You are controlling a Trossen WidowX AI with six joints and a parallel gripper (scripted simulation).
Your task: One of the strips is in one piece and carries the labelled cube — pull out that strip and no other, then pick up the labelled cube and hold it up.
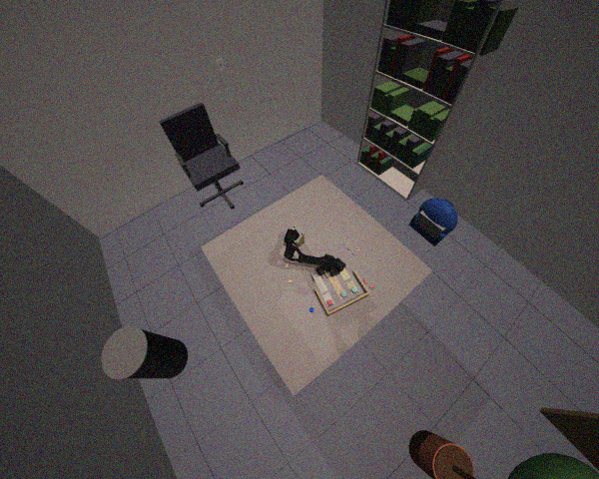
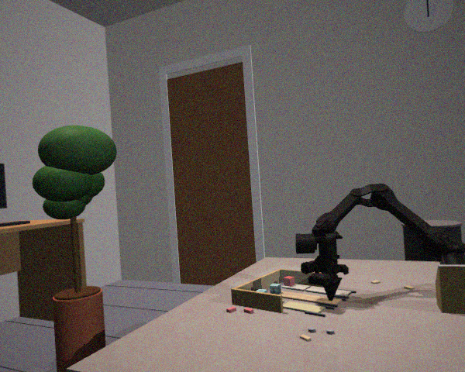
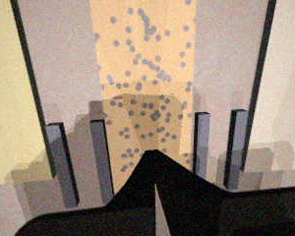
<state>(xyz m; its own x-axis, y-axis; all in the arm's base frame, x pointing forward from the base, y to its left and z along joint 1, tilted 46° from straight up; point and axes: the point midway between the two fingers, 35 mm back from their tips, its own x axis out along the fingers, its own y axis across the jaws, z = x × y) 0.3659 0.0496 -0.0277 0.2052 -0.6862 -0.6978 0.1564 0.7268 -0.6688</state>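
Note:
My gripper (image 2: 331,297) (image 3: 151,155) is shut and empty, pointing down over the near end of the speckled orange middle strip (image 1: 336,285) (image 2: 304,297) (image 3: 143,59). Whether the tips touch it cannot be told. A teal cube (image 1: 342,294) (image 2: 275,287) sits at this strip's far part, in the open-fronted tray (image 1: 347,306) (image 2: 256,300). A second teal cube (image 1: 353,289) (image 2: 261,291) is at the yellow strip (image 2: 302,307) (image 3: 2,98). A red cube (image 1: 329,302) (image 2: 288,280) is at the pale strip (image 3: 285,74), which shows a cross line in the exterior view. Labels are unreadable.
Short grey posts (image 3: 101,159) (image 3: 202,143) flank the orange strip's near end. Red pieces (image 2: 231,309) (image 2: 248,310) lie beside the tray. A blue piece (image 1: 310,309) lies on its other side. A brown box (image 2: 459,288) stands near the arm's base.

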